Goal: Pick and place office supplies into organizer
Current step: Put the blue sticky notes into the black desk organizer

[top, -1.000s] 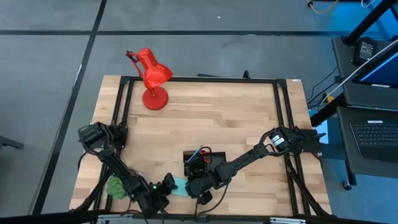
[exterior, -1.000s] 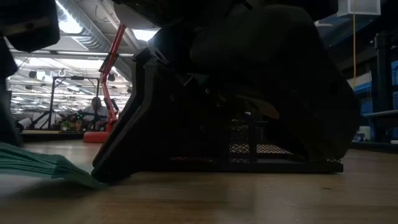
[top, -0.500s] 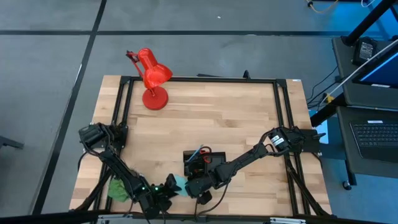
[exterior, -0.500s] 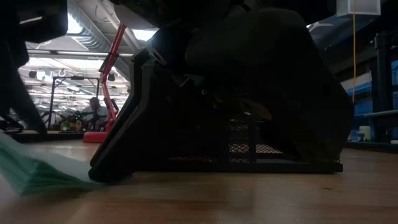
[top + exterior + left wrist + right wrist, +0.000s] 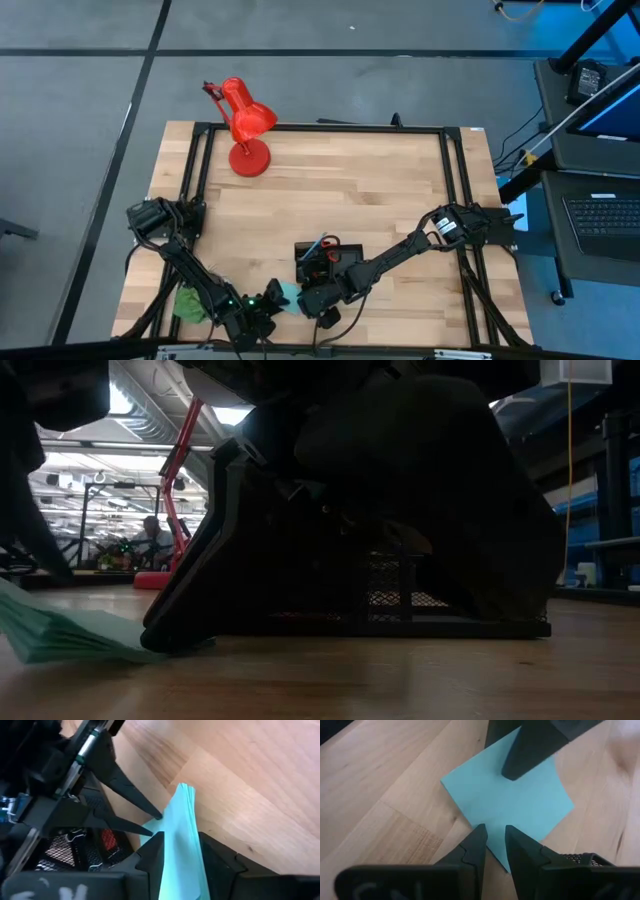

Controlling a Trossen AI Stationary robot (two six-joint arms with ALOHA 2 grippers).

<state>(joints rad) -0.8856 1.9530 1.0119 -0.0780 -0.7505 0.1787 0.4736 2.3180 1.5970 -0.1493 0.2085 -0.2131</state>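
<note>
From above, the wooden counter (image 5: 330,190) lay mostly bare, and the action was crowded at its near edge: the left gripper (image 5: 272,300) and the right gripper (image 5: 312,297) met over one light blue notepad (image 5: 288,298), just beside the single black organizer (image 5: 318,262), which held a light blue pen (image 5: 322,243). One red lamp (image 5: 243,125) stood near the far left corner, well apart, and a green plant (image 5: 188,303) sat by the left arm. In the low view, the notepad (image 5: 55,635) rose off the counter at its outer end, its other end under a dark gripper body that hid most of the mesh organizer (image 5: 420,610); a workshop showed behind. In the left wrist view, the left gripper (image 5: 182,850) stood narrowly open, one finger on each side of the notepad's (image 5: 181,840) edge, seemingly clamping it. In the right wrist view, the right gripper (image 5: 494,837) was narrowly parted over the notepad's (image 5: 507,800) corner, holding nothing.
</note>
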